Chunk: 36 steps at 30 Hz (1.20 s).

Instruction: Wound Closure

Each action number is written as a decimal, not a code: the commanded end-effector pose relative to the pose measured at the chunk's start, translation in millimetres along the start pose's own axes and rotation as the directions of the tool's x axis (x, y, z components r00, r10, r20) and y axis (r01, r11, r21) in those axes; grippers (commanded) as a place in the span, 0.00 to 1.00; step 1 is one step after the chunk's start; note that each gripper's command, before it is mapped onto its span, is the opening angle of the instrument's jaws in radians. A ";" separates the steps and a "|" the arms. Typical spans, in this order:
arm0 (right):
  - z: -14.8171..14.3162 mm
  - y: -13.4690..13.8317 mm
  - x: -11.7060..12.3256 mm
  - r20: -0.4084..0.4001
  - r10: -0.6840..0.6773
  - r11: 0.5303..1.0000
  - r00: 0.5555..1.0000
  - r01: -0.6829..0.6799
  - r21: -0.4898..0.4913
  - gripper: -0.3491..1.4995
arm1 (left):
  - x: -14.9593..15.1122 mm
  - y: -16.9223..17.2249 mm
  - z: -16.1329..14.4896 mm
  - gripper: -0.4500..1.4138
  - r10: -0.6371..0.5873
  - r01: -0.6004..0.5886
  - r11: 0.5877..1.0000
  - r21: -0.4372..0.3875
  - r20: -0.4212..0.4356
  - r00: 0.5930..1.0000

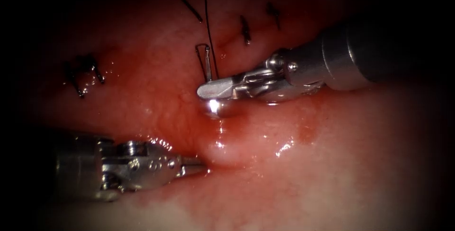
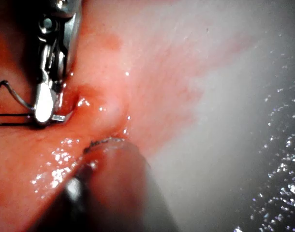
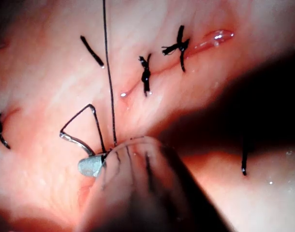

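Note:
My right tool (image 1: 204, 90) reaches in from the right, its jaws shut on the curved needle (image 1: 204, 62) near its thread end. The needle's steel arc (image 3: 75, 141) rises above the jaw tips over the tissue (image 1: 156, 84). Whether its point is in the tissue is hidden beneath the jaws. Black thread (image 1: 208, 22) runs from the needle straight up out of the picture, also seen as thread (image 3: 108, 72). My left tool (image 1: 196, 167) lies low at the left, jaws shut, tip pressed into the wet fold at the cut's edge (image 1: 215, 148). The right tool (image 2: 45, 104) shows in the left wrist view with the needle (image 2: 14, 96).
Several dark stitches cross the cut farther back: stitch (image 1: 245, 29), stitch (image 1: 273, 13), a short thread piece (image 1: 192, 9). A knotted stitch (image 1: 83, 74) sits at the far left. Red fluid (image 1: 303, 122) glistens below the right tool. Pale tissue (image 1: 332, 193) lies toward the front.

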 end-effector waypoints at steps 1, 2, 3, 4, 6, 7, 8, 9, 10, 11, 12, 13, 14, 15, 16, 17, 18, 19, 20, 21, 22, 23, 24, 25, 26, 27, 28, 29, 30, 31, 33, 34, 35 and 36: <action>0.7 1.1 -0.6 0.007 0.005 1.000 1.000 -0.005 0.000 0.00 | -0.1 0.9 0.7 0.30 0.000 0.000 1.000 -0.005 0.000 1.000; 0.7 1.2 -0.8 0.010 0.010 1.000 1.000 -0.010 -0.003 0.00 | -0.1 0.9 0.7 0.30 0.000 0.000 1.000 -0.005 0.000 1.000; 0.7 1.3 -1.0 0.013 0.009 1.000 1.000 -0.009 -0.004 0.00 | -0.1 0.9 0.6 0.30 0.000 0.000 1.000 -0.005 0.000 1.000; 0.7 1.3 -1.2 0.015 0.015 1.000 1.000 -0.015 -0.006 0.00 | -0.1 0.8 0.6 0.30 0.000 0.000 1.000 -0.005 0.000 1.000; 0.6 1.3 -1.8 0.023 0.014 1.000 1.000 -0.014 -0.012 0.00 | -0.2 0.8 0.6 0.31 0.000 0.000 1.000 -0.006 0.000 1.000; 0.6 1.3 -2.0 0.027 0.014 1.000 1.000 -0.014 -0.015 0.00 | -0.2 0.8 0.6 0.31 0.000 0.000 1.000 -0.006 0.000 1.000; 0.5 1.3 -2.3 0.029 0.015 1.000 0.999 -0.014 -0.021 0.00 | -0.2 0.7 0.5 0.31 0.000 0.000 1.000 -0.006 0.000 1.000; 0.5 1.3 -2.5 0.031 0.015 1.000 0.999 -0.014 -0.024 0.00 | -0.2 0.7 0.5 0.31 0.000 0.000 1.000 -0.006 0.000 1.000; 0.4 1.3 -2.6 0.029 0.015 1.000 0.999 -0.014 -0.025 0.00 | -0.2 0.7 0.5 0.31 0.000 0.000 1.000 -0.006 0.000 1.000; 0.3 1.4 -2.6 0.021 0.015 1.000 1.000 -0.014 -0.025 0.00 | -0.2 0.7 0.5 0.31 -0.001 0.001 1.000 -0.006 0.001 1.000; 0.1 1.4 -2.6 0.014 0.020 0.999 1.000 -0.020 -0.026 0.00 | -0.2 0.7 0.5 0.31 -0.001 0.001 1.000 -0.006 0.001 1.000; 0.0 1.4 -2.6 0.008 0.026 0.999 1.000 -0.026 -0.029 0.00 | -0.2 0.7 0.5 0.31 -0.002 0.002 1.000 -0.005 0.001 1.000; -0.1 1.5 -2.6 0.008 0.037 0.999 0.999 -0.037 -0.026 0.00 | -0.2 0.7 0.4 0.31 -0.003 0.003 1.000 -0.005 0.001 1.000; -0.3 1.6 -2.6 0.007 0.047 0.999 0.999 -0.047 -0.018 0.00 | -0.2 0.7 0.4 0.31 -0.003 0.003 1.000 -0.005 0.002 1.000; -0.3 1.8 -2.6 0.008 0.057 0.998 0.998 -0.057 -0.018 0.00 | -0.2 0.7 0.4 0.31 -0.003 0.003 1.000 -0.005 0.002 1.000; -0.4 2.0 -2.7 0.008 0.067 0.998 0.998 -0.067 -0.018 0.00 | -0.2 0.7 0.4 0.31 -0.004 0.004 1.000 -0.004 0.002 1.000; -0.3 2.2 -2.8 0.012 0.076 0.997 0.997 -0.076 -0.016 0.00 | -0.2 0.7 0.4 0.31 -0.004 0.004 1.000 -0.004 0.002 1.000; -0.3 2.3 -2.9 0.015 0.081 0.997 0.997 -0.080 -0.016 0.00 | -0.2 0.7 0.4 0.31 -0.004 0.004 1.000 -0.004 0.002 1.000; -0.3 2.4 -3.0 0.019 0.085 0.996 0.996 -0.085 -0.016 0.00 | -0.2 0.7 0.4 0.31 -0.004 0.004 1.000 -0.004 0.002 1.000; -0.2 2.6 -3.1 0.019 0.095 0.995 0.995 -0.095 -0.017 0.00 | -0.2 0.7 0.4 0.31 -0.004 0.004 1.000 -0.004 0.002 1.000; -0.2 2.6 -3.3 0.023 0.100 0.995 0.995 -0.100 -0.017 0.00 | -0.3 0.7 0.4 0.31 -0.005 0.005 1.000 -0.004 0.002 1.000; -0.2 2.7 -3.4 0.028 0.105 0.994 0.994 -0.105 -0.017 0.00 | -0.3 0.6 0.4 0.31 -0.005 0.005 1.000 -0.004 0.002 1.000; -0.2 2.8 -3.7 0.030 0.110 0.994 0.993 -0.109 -0.015 0.00 | -0.3 0.6 0.4 0.31 -0.005 0.005 1.000 -0.004 0.002 1.000; -0.2 2.8 -3.9 0.032 0.109 0.994 0.994 -0.109 -0.015 0.00 | -0.3 0.6 0.4 0.31 -0.005 0.005 1.000 -0.004 0.003 1.000; -0.2 2.9 -4.2 0.034 0.114 0.993 0.993 -0.114 -0.015 0.00 | -0.3 0.6 0.4 0.31 -0.005 0.005 1.000 -0.004 0.003 1.000; -0.2 3.0 -4.4 0.037 0.113 0.993 0.993 -0.113 -0.016 0.00 | -0.3 0.6 0.4 0.31 -0.006 0.006 1.000 -0.004 0.003 1.000; -0.2 3.0 -4.7 0.040 0.118 0.993 0.992 -0.118 -0.016 0.00 | -0.3 0.6 0.4 0.31 -0.006 0.006 1.000 -0.004 0.003 1.000; -0.2 3.1 -5.0 0.046 0.117 0.993 0.992 -0.116 -0.017 0.00 | -0.3 0.6 0.4 0.31 -0.006 0.006 1.000 -0.004 0.003 1.000; -0.2 3.1 -5.2 0.052 0.122 0.992 0.991 -0.122 -0.018 0.00 | -0.3 0.6 0.3 0.31 -0.006 0.006 1.000 -0.003 0.003 1.000; -0.3 3.2 -5.6 0.053 0.121 0.992 0.991 -0.120 -0.021 0.00 | -0.3 0.6 0.3 0.31 -0.013 0.013 1.000 -0.003 0.003 1.000; -0.4 3.3 -5.9 0.050 0.121 0.992 0.991 -0.120 -0.027 0.00 | -0.2 0.6 0.3 0.31 -0.015 0.015 1.000 -0.003 0.004 1.000; -0.5 3.3 -5.9 0.046 0.121 0.992 0.992 -0.120 -0.027 0.00 | -0.2 0.6 0.3 0.31 -0.015 0.015 1.000 -0.002 0.004 1.000; -0.8 3.4 -6.0 0.045 0.120 0.993 0.992 -0.119 -0.028 0.00 | -0.2 0.6 0.3 0.31 -0.016 0.016 1.000 -0.002 0.005 1.000; -0.9 3.4 -6.0 0.046 0.120 0.993 0.992 -0.118 -0.028 0.00 | -0.2 0.6 0.3 0.31 -0.017 0.017 1.000 -0.002 0.005 1.000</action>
